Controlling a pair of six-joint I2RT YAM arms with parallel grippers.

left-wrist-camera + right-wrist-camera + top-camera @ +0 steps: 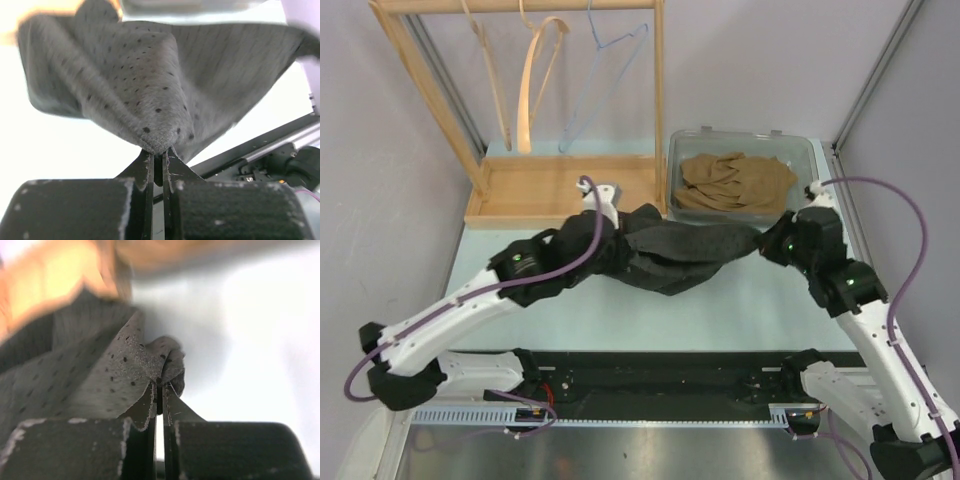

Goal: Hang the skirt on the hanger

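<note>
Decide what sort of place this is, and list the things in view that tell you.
Probably a robotics lab workcell, not a home: a left arm and right arm bolted to one table, a small wooden rack of hangers, and metal frame posts against plain walls.

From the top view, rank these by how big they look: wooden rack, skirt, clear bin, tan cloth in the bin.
1. Wooden rack: largest.
2. Skirt and clear bin: too alike to rank. The skirt stretches wider but is bunched.
3. Tan cloth: smallest, lying wholly inside the bin.
</note>
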